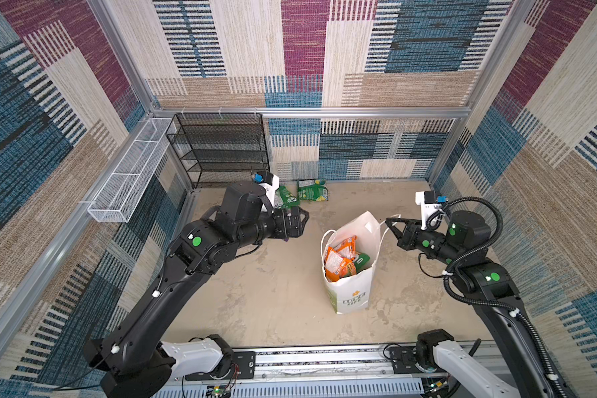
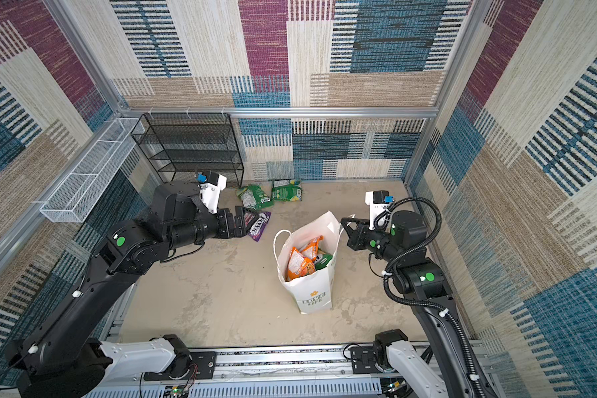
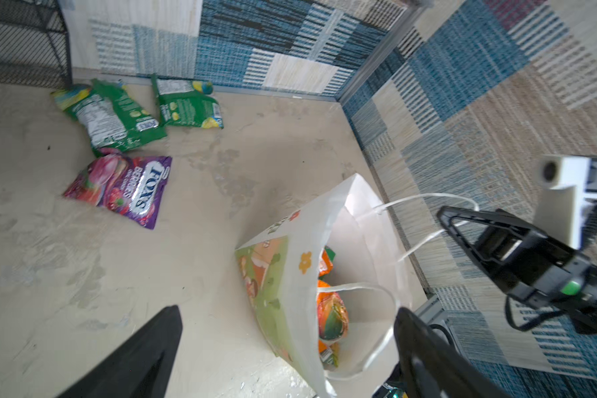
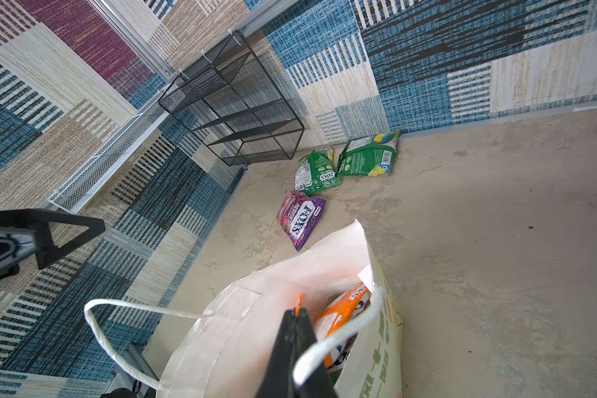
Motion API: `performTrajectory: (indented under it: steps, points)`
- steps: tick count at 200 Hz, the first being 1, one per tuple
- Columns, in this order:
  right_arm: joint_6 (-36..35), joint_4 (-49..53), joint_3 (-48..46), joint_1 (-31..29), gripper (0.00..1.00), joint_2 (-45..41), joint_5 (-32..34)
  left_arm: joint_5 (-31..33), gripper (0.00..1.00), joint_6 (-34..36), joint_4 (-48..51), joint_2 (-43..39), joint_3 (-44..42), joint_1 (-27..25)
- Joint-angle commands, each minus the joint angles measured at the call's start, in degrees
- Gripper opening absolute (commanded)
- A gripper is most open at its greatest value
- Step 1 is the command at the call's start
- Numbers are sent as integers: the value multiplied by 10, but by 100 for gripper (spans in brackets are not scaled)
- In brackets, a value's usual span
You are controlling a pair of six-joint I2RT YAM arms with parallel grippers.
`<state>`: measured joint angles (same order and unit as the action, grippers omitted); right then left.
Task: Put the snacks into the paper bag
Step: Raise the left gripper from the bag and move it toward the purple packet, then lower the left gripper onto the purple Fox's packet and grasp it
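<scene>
Left wrist view: our left pincer [image 3: 286,312] gapes wide, empty; our right pincer [image 3: 443,216] is closed, with the cord handle [image 3: 421,197] of the tall white paper carrier bag [image 3: 324,206] looped on it (pinched? unclear).

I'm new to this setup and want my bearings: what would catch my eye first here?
The white paper bag stands upright mid-floor, orange packets showing in its open mouth. The right gripper is shut on its cord handle, while the left gripper hangs open beside it. Near the black wire shelf, a purple packet and two green packets lie on the floor.
</scene>
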<state>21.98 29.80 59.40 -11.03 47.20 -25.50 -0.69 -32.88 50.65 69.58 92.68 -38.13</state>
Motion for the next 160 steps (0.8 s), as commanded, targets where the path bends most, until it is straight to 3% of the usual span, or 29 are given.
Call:
performTrajectory:
  steps: [1,47,81,101,160]
  points:
    - [-6,-16,1,0,0,3,-4,-30,99,-34,-36,-16,-46,36]
    - [-8,-28,-15,-1,0,9,-3,-66,99,-75,-136,-11,-181,130]
    - [-8,-33,-23,0,0,12,-2,-83,99,-82,-194,48,-238,186]
    - [-10,-34,-25,-1,0,14,0,-90,100,-73,-214,113,-233,202]
    - [-9,-34,-35,-1,0,10,4,-70,97,-25,-178,318,-119,238]
